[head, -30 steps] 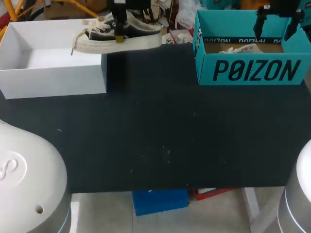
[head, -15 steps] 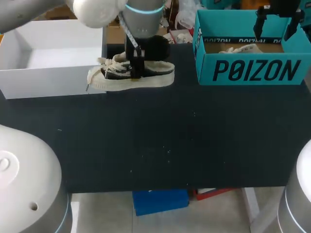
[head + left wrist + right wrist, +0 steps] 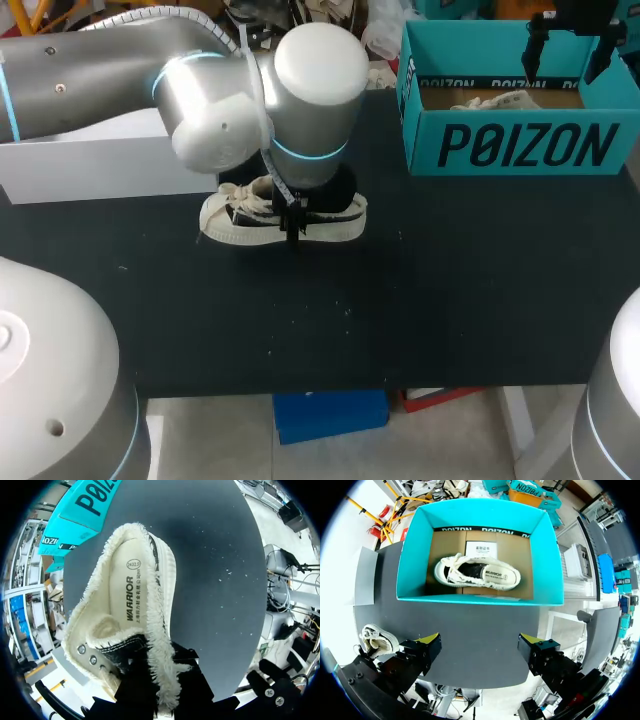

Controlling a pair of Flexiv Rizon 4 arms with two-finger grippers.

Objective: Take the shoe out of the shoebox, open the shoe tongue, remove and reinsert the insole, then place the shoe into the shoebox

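**Change.** Over the last second the left arm point(image 3: 120, 75) has carried the shoe point(image 3: 283, 215) out of the white box point(image 3: 90, 165) at the table's 11 o'clock. It has brought the shoe down toward the middle of the table point(image 3: 450, 300).

**Current position.** The shoe sits at or just above the table surface; contact cannot be confirmed. Its toe points to 9 o'clock and its heel to 3 o'clock.

**Left gripper.** The left gripper point(image 3: 296, 222) is clamped on the shoe's side wall at the fleece collar. The wrist view shows the wall running down between its fingers, with the insole point(image 3: 131, 595) exposed ahead of them.

**Right gripper.** The right gripper point(image 3: 480, 652) has stayed put above the teal box point(image 3: 520, 145) at 1 o'clock. Its fingers are spread wide and hold nothing. A second shoe point(image 3: 477, 572) lies inside that box.

**Task status.** The take-out step appears essentially complete. Judged from this pose, the shoe needs setting down firmly before work on its upper and insole begins. The right gripper is well apart and would have to cross toward the centre to assist.
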